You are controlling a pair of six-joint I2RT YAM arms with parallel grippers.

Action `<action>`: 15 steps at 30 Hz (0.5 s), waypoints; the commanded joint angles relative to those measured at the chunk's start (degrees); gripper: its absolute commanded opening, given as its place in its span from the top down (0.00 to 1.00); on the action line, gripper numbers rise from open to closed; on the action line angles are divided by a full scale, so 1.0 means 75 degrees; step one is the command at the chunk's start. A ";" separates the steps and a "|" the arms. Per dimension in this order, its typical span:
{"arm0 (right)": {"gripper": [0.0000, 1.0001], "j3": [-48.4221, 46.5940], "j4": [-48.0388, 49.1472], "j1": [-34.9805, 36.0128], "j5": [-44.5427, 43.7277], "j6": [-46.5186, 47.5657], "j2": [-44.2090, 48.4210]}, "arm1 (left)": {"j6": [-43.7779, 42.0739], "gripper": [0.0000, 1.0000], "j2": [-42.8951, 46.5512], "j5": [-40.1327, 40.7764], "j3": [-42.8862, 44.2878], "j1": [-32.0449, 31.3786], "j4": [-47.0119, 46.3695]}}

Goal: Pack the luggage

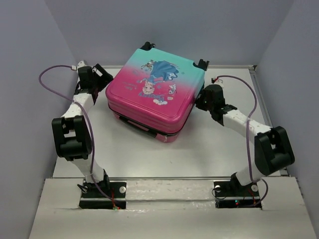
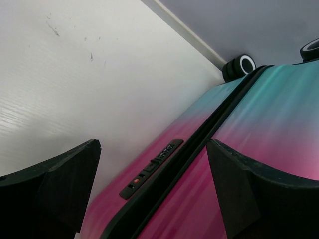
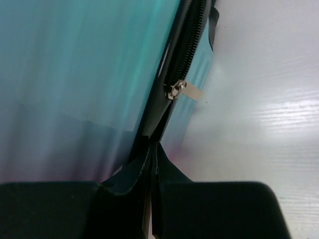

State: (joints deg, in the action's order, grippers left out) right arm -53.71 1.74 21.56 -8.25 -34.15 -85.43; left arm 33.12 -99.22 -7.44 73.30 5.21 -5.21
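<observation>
The luggage (image 1: 154,89), a pink-to-teal hard-shell suitcase with a princess print, lies flat at the back middle of the table, printed side up. A dark gap shows along its front seam. My left gripper (image 1: 106,79) is at its left side. In the left wrist view it (image 2: 152,144) is open, with its fingers either side of the black seam and the combination lock (image 2: 152,168). My right gripper (image 1: 200,102) is at the suitcase's right side. In the right wrist view it (image 3: 154,149) is shut, tips against the zipper seam just short of the metal zip pull (image 3: 182,90).
The white table (image 1: 199,149) is boxed in by grey walls at the left, back and right. The suitcase's black wheels (image 2: 239,66) point to the back wall. The arm cables loop beside both arms.
</observation>
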 commanded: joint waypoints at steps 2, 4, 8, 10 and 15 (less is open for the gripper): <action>0.93 -0.1379 0.0413 -0.0004 0.1520 0.0626 -0.1018 | -0.0199 0.01 0.0536 -0.0320 -0.1392 -0.0764 0.0461; 0.93 -0.1858 0.0506 -0.0004 0.2103 0.0953 -0.1404 | 0.0058 0.01 0.1120 -0.0402 -0.2162 -0.1022 0.0087; 0.92 -0.2797 0.0565 -0.0004 0.3617 0.1681 -0.1920 | 0.0457 0.01 0.2328 -0.0332 -0.3466 -0.1526 -0.0475; 0.89 -0.3416 0.0298 -0.0155 0.4132 0.1834 -0.2097 | 0.0622 0.01 0.3111 -0.0332 -0.4248 -0.1819 -0.0699; 0.69 -0.5289 -0.1237 -0.0309 0.4815 0.2174 -0.3149 | 0.0891 0.01 0.4801 0.0100 -0.5459 -0.2731 -0.0641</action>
State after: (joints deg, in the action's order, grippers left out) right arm -79.07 -8.51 14.66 5.43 -18.52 -104.73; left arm 41.08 -68.27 0.71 41.25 -6.02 -20.82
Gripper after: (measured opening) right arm 0.219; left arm 0.993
